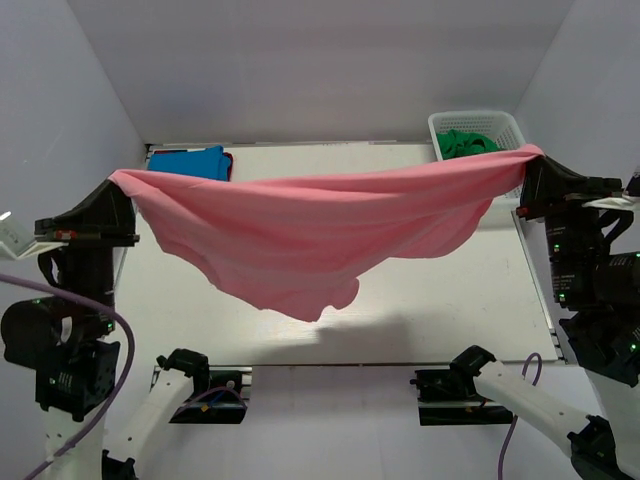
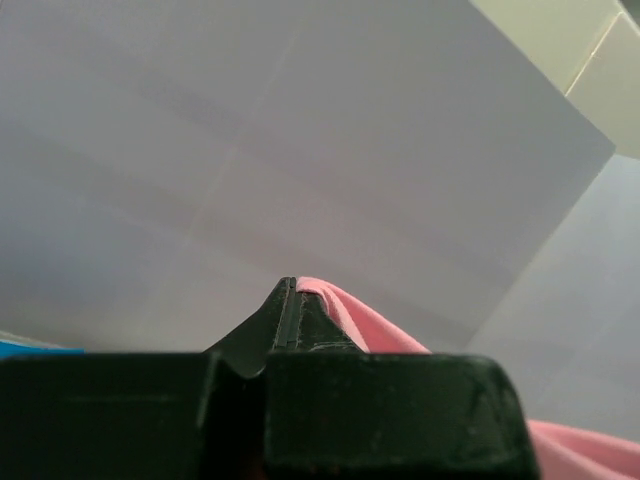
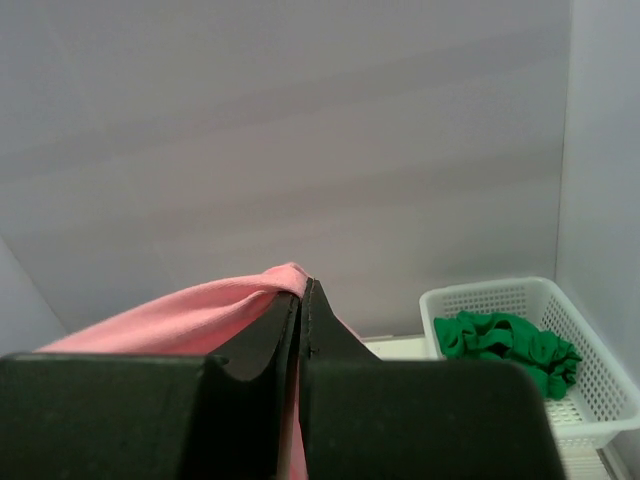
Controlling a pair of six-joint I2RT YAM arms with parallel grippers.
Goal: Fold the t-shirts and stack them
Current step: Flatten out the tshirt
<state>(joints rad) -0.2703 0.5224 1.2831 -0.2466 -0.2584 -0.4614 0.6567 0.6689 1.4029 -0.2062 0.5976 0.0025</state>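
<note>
A salmon pink t-shirt point(image 1: 310, 235) hangs stretched in the air across the table, its lower edge sagging toward the middle. My left gripper point(image 1: 118, 180) is shut on its left corner, and my right gripper point(image 1: 533, 160) is shut on its right corner. In the left wrist view my left gripper point(image 2: 290, 285) pinches the pink cloth point(image 2: 370, 325) at its tips. The right wrist view shows my right gripper point(image 3: 303, 287) clamped on pink cloth point(image 3: 180, 315). A bright blue t-shirt point(image 1: 190, 160) lies folded at the back left. Green t-shirts point(image 1: 465, 143) sit crumpled in the basket.
A white lattice basket point(image 1: 478, 122) stands at the back right corner of the table point(image 1: 450, 300); it also shows in the right wrist view as the basket point(image 3: 600, 380) with green cloth point(image 3: 505, 345). White walls enclose the table on three sides.
</note>
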